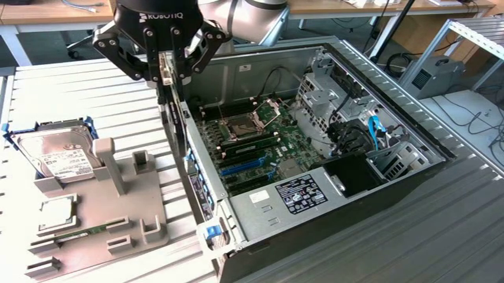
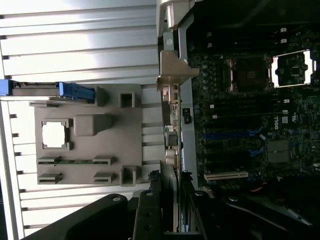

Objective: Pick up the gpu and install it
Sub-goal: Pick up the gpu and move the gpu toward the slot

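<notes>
Over the rim of the open black-and-silver computer case [image 1: 393,88], the black two-finger gripper [image 1: 166,73] pinches the flat dark gpu card [image 1: 177,124] by one end. The card hangs edge-on, its silver bracket toward the case wall. Inside the case lies a green motherboard [image 1: 260,153] with blue slots. Beside the case, a grey moulded holder [image 1: 102,200] carries a silver hard drive [image 1: 55,150], a square processor chip [image 1: 56,213] and a narrow green memory stick [image 1: 87,231].
</notes>
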`<act>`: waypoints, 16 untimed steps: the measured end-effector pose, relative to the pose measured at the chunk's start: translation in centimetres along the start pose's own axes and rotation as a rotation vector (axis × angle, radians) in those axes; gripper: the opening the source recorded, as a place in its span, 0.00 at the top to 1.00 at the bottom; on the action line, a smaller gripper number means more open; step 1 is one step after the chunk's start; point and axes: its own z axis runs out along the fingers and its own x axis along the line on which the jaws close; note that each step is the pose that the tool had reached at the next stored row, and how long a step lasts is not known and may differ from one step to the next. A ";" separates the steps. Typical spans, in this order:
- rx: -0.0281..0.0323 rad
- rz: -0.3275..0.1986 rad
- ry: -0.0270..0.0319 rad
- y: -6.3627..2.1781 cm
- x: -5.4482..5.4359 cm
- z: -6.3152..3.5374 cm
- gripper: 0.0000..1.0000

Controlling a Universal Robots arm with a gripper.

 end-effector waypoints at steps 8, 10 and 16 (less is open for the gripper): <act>0.0014 0.000 0.0000 0.04 -0.6 0.01 0.74; 0.0017 0.000 -0.0001 0.05 -0.7 0.02 0.74; 0.0028 0.000 -0.0001 0.09 -1.2 0.03 0.74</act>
